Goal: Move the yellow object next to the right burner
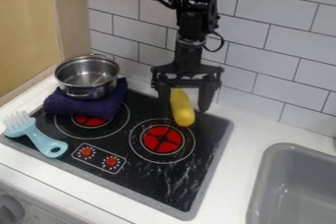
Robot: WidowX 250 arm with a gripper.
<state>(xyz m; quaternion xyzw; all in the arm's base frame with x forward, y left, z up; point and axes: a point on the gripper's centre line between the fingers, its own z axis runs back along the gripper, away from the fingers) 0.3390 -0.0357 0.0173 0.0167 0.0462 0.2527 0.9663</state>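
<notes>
The claw (184, 108) is hanging with its fingers apart; between them the yellow object (182, 107) is sitting, nearer the view's left finger, perhaps touching it, its long axis running forward, beside the right burner (162, 139).

- The yellow object (182, 109) is showing a smooth, elongated form, its rounded lower end looking broader than its upper part.
- It is slanting slightly in the camera view, its broad end pointing down toward the near side of the black cooktop (148, 176).
- That end is overlapping the outer ring of the right burner (162, 139) in this view; whether it is touching the cooktop is staying unclear.
- The right burner is displaying a red disc with a black cross, and pale rings are encircling it.
</notes>
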